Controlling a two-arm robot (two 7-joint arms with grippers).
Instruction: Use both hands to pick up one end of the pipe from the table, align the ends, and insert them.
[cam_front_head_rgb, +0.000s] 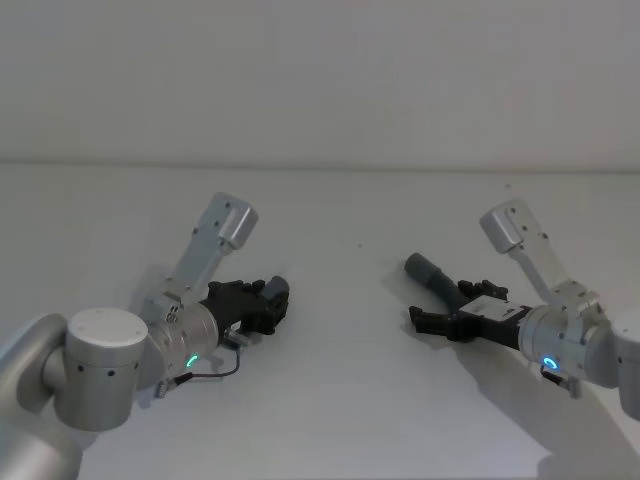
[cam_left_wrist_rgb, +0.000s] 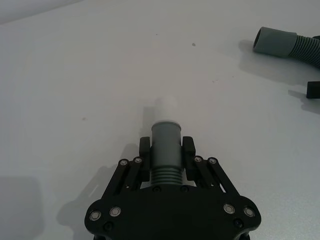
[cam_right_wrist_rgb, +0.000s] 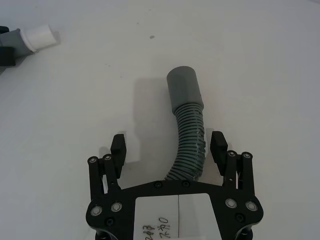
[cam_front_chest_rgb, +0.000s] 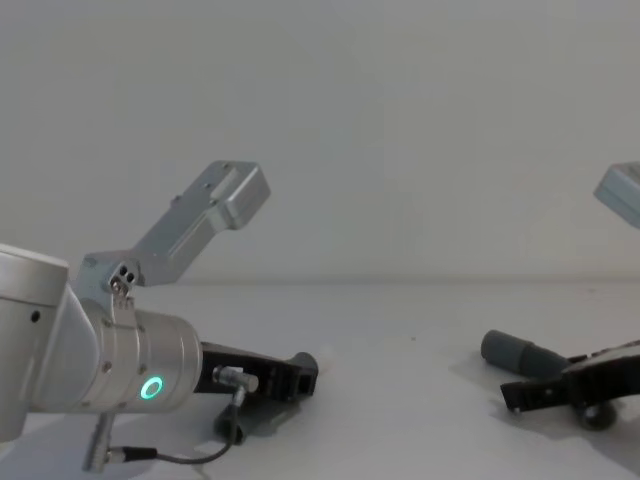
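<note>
Left claw (cam_left_wrist_rgb: 166, 145) pinching pipe (cam_left_wrist_rgb: 166, 131), right claw (cam_right_wrist_rgb: 168, 141) straddling

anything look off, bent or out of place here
Nothing stands out. The left gripper is shut on the pale-tipped pipe piece, which points straight out from it. The right gripper is open astride the sleeve-ended pipe piece, which lies curved but undamaged on the table. Nothing is spilled or broken.
</note>
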